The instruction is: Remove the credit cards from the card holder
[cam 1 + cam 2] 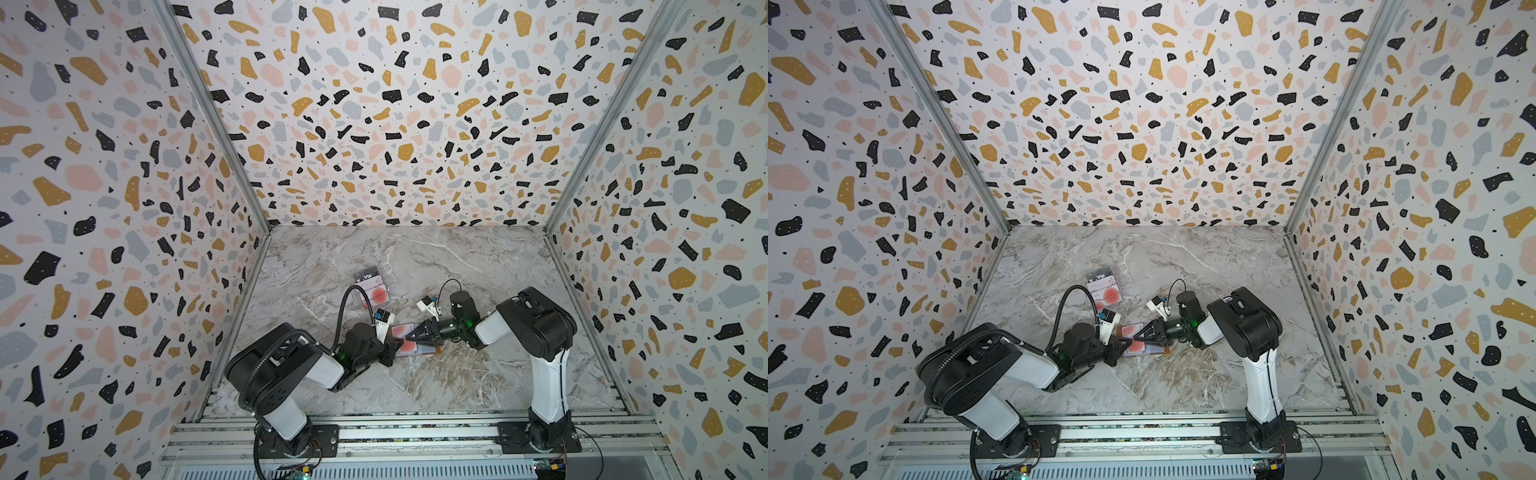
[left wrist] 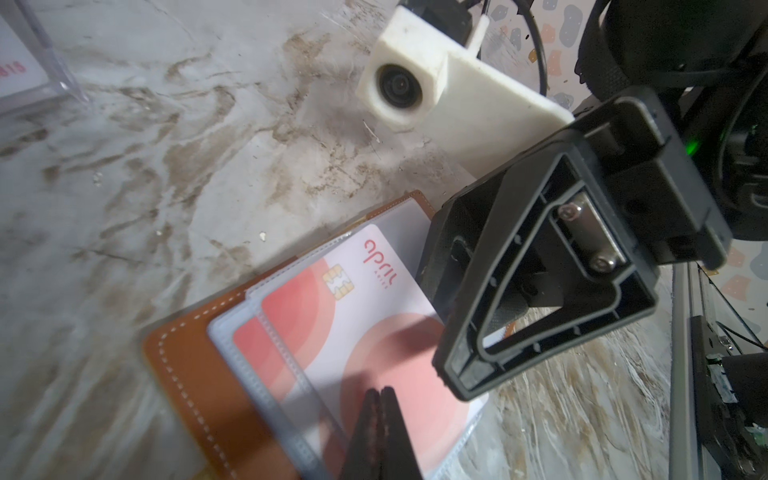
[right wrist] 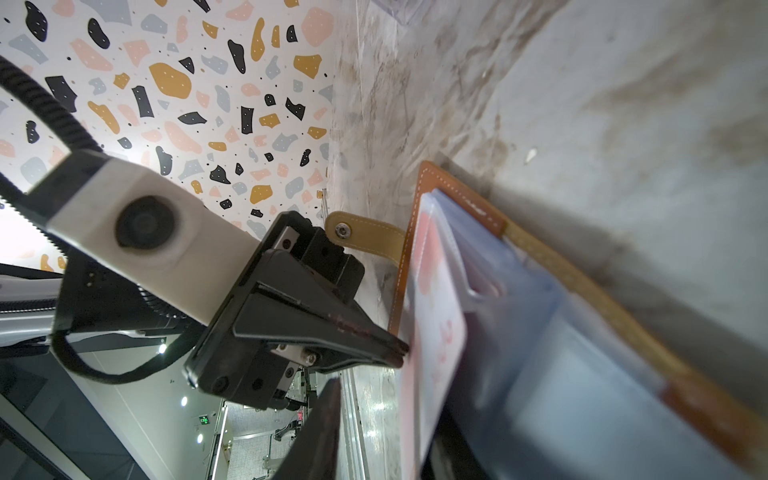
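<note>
The tan leather card holder lies open on the marble, its clear sleeves up and its snap tab sticking out. A white credit card with red circles sits in the top sleeve. My left gripper is shut and empty, its tips pressing on that card. My right gripper stands open astride the card's lifted edge, with a gap at one finger.
A clear plastic case holding a dark "Vip" card and red-circle cards lies behind the left arm. Patterned walls close in the left, back and right. An aluminium rail runs along the front.
</note>
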You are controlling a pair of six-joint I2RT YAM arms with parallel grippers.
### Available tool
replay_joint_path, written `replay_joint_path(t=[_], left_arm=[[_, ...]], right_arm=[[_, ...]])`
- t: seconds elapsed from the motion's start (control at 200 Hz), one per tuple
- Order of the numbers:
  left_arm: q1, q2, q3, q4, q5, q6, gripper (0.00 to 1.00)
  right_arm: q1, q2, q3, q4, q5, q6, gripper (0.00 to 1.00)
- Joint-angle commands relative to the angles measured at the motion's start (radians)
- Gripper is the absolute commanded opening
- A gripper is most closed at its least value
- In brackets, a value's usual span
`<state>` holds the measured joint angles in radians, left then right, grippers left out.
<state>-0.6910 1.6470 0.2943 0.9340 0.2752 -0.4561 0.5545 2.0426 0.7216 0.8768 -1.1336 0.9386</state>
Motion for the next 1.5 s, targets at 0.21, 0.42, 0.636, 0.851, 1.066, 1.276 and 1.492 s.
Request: replay_joint_path(t=[0.21,0.42,0.636,0.851,1.066,1.276,1.492], left_arm=[[-0.004,0.081,-0.065,0.025,-0.040,-0.005,0.00],[-0.003,0.107,-0.084,0.043,-0.050,-0.017,0.00],[-0.005,0.111,-0.092,0.042,-0.057,-0.016,0.00],[-0.005,0.120,-0.091,0.045,-0.059,-0.018,0.00],[-0.005,0.128,-0.086,0.048,-0.059,-0.020,0.00],[-0.005,0.127,-0.086,0.047,-0.059,-0.021,0.00],[-0.005,0.126,-0.089,0.050,-0.060,-0.023,0.00]], right_arm=[[-0.005,-0.010,-0.013,0.064,-0.038,0.036,0.32],[-0.021,-0.054,-0.022,0.064,-0.048,0.042,0.30],[-0.032,-0.070,-0.030,0.063,-0.050,0.044,0.29],[-0.042,-0.087,-0.047,0.068,-0.052,0.046,0.28],[-0.059,-0.097,-0.062,0.059,-0.051,0.035,0.27],[-0.064,-0.104,-0.052,-0.014,-0.039,-0.014,0.24],[-0.070,-0.134,-0.038,-0.122,-0.002,-0.083,0.18]])
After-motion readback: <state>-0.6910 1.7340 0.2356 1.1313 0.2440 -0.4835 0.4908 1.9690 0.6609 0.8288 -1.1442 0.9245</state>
